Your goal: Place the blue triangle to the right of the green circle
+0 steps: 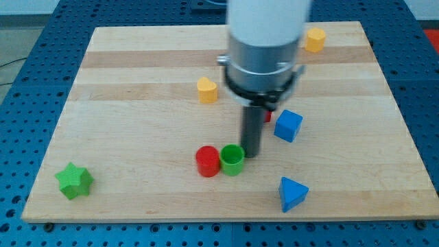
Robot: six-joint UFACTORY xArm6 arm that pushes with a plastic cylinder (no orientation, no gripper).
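The blue triangle (293, 193) lies near the view's bottom, right of centre. The green circle (232, 159) stands near the board's middle, touching a red circle (207, 161) on its left. My tip (251, 154) rests just to the right of the green circle, close to or touching it. The blue triangle is below and to the right of my tip, well apart from it.
A blue cube (288, 125) sits right of the rod, with a small red block (267, 116) partly hidden behind the rod. A yellow block (206, 90) is above centre, another yellow block (315, 40) at the top right. A green star (74, 180) is at the bottom left.
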